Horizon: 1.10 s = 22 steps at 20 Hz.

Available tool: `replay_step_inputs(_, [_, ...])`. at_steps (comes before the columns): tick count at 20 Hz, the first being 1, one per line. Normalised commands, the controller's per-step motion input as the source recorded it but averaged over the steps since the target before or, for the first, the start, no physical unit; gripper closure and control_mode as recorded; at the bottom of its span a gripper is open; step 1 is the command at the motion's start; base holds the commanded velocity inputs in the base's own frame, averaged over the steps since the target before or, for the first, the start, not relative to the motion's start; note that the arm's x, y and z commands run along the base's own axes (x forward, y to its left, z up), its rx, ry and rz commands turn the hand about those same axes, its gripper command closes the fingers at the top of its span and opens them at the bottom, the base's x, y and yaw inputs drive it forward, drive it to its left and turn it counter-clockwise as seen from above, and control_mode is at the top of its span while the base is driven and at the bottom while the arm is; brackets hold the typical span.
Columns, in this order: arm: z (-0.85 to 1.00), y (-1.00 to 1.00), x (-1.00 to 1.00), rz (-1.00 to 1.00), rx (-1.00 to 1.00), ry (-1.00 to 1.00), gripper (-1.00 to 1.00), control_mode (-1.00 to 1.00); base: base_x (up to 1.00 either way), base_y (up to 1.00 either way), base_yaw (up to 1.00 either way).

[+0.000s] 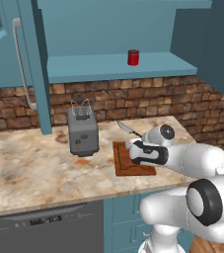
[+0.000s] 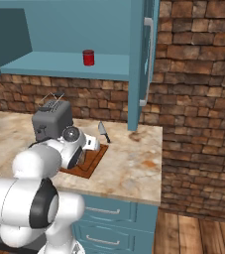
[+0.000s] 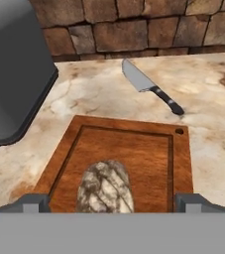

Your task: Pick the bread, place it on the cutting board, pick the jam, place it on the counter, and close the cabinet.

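The bread (image 3: 105,186), a brown speckled chunk, lies around the middle of the reddish-brown cutting board (image 3: 148,149). My gripper (image 3: 112,201) hovers just above it, open, with a fingertip well clear of the loaf on each side. From the left base view my hand covers the bread over the cutting board (image 1: 126,168). The jam (image 1: 133,57), a small red jar (image 2: 88,57), stands upright on the teal shelf (image 1: 98,68) inside the cabinet. Both cabinet doors (image 1: 5,54) (image 2: 142,54) stand open above the marbled counter (image 1: 29,168).
A grey toaster (image 1: 82,131) (image 3: 10,74) stands just left of the board. A black-handled knife (image 3: 151,87) (image 1: 128,129) lies on the counter behind the board. A brick wall runs behind. The counter ends at its right edge (image 2: 158,163).
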Motion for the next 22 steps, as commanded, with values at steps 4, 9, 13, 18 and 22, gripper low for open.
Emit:
replay_step_inputs(4, [0.05, 0.0, -0.24, 0.0, 0.0, -0.09, -1.0, -1.0, 0.0, 0.0, 0.0])
replay_step_inputs(9, [0.06, 0.0, -0.23, 0.0, 0.0, -0.1, -1.0, -1.0, 0.0, 0.0, 0.0])
replay_step_inputs(13, [0.09, 0.0, -0.19, 0.0, 0.0, -0.09, -1.0, -1.0, 0.0, 0.0, 0.0])
replay_step_inputs(18, [0.09, 0.0, -0.22, 0.0, 0.0, -0.08, -1.0, -1.0, 0.0, 0.0, 0.0])
replay_step_inputs(22, [0.11, 0.0, -0.26, 0.0, 0.0, -0.06, -1.0, -1.0, 0.0, 0.0, 0.0])
